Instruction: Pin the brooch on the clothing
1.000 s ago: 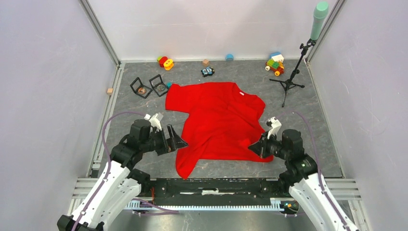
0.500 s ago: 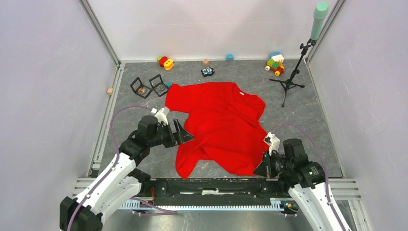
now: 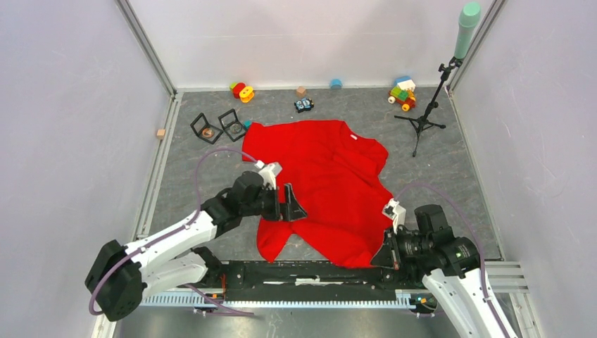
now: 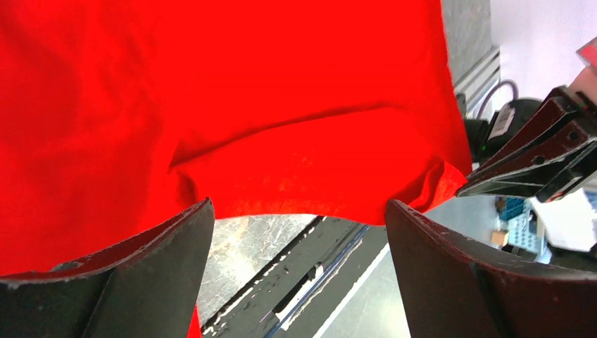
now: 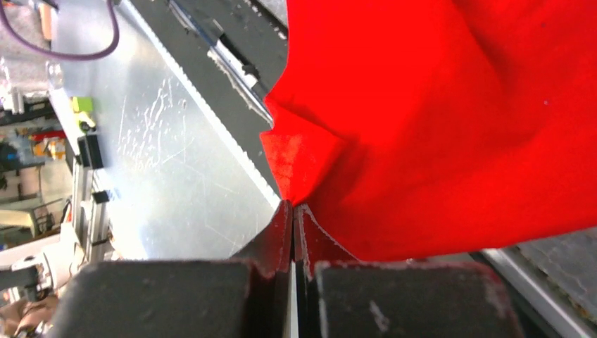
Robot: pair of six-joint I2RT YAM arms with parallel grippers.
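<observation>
Faintly, the red T-shirt (image 3: pixel 320 183) shows an unreadable white collar tag (image 3: pixel 354 138).

The T-shirt (image 3: pixel 324 176) is soft, matt red cloth; the table (image 3: pixel 457 155) looks like smooth, mottled grey stone.

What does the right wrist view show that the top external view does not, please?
Only the right wrist view shows the right jaws shut on a folded corner of the clothing. Only the top external view shows the left arm, two black frames, toys and a tripod stand. Both show the red clothing reaching the near edge.
</observation>
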